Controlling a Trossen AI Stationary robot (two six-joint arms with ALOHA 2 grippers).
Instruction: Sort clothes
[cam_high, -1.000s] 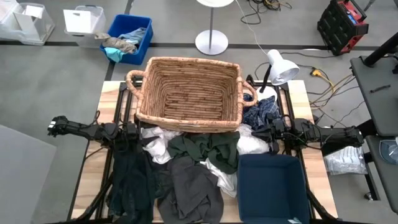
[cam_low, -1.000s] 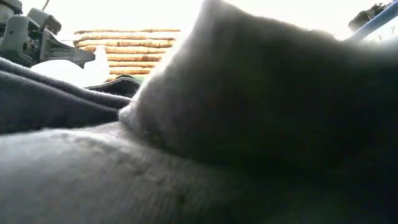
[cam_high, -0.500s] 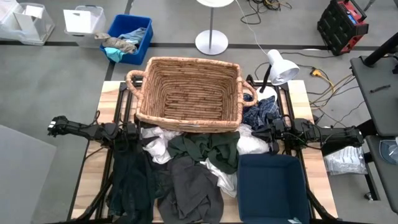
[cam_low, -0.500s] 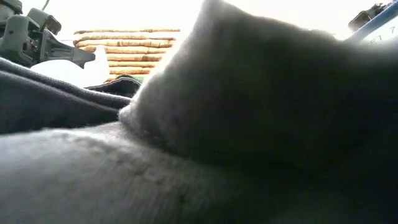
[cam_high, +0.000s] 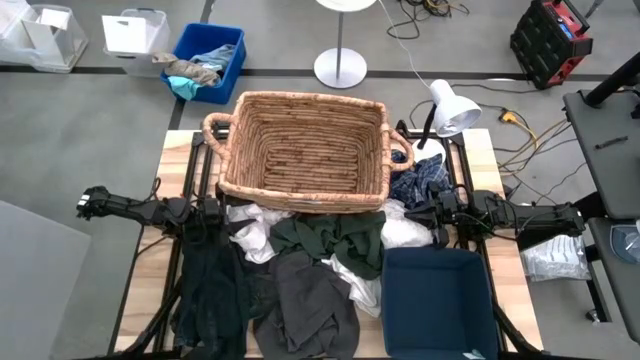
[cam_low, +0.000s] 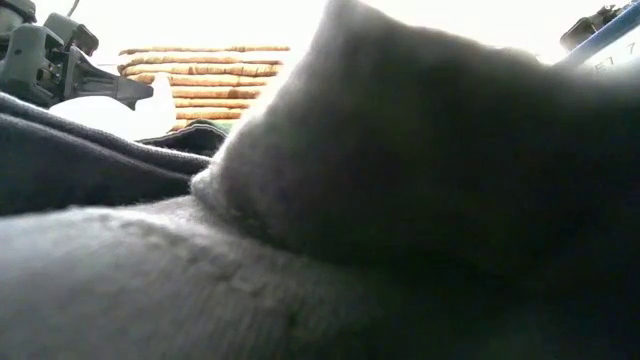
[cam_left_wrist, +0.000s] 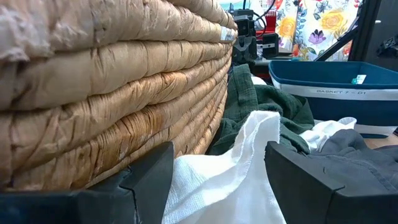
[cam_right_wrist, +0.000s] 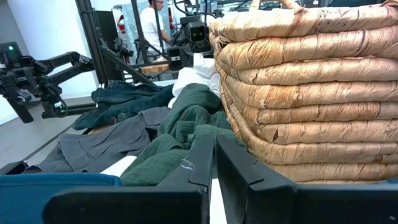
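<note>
Between the parted jaws of the left gripper (cam_left_wrist: 214, 186): white garment (cam_left_wrist: 227, 177), ungrasped, part of the clothes (cam_high: 300, 265) heaped just before the wicker basket (cam_high: 305, 150). Dark green garment (cam_left_wrist: 264, 106) beyond; blue bin (cam_high: 437, 300) farther. Right gripper (cam_right_wrist: 213, 165): jaws together, empty, beside the basket. Advice: push deeper over a single fold before closing.

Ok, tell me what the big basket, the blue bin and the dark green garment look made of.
Basket: coiled natural fibre, perhaps straw or seagrass; tan, matte, rope-like rows.
Blue bin: looks like moulded plastic; smooth, rigid walls.
Dark green garment: soft woven cloth, likely cotton; matte, crinkled texture in the wrist views.
</note>
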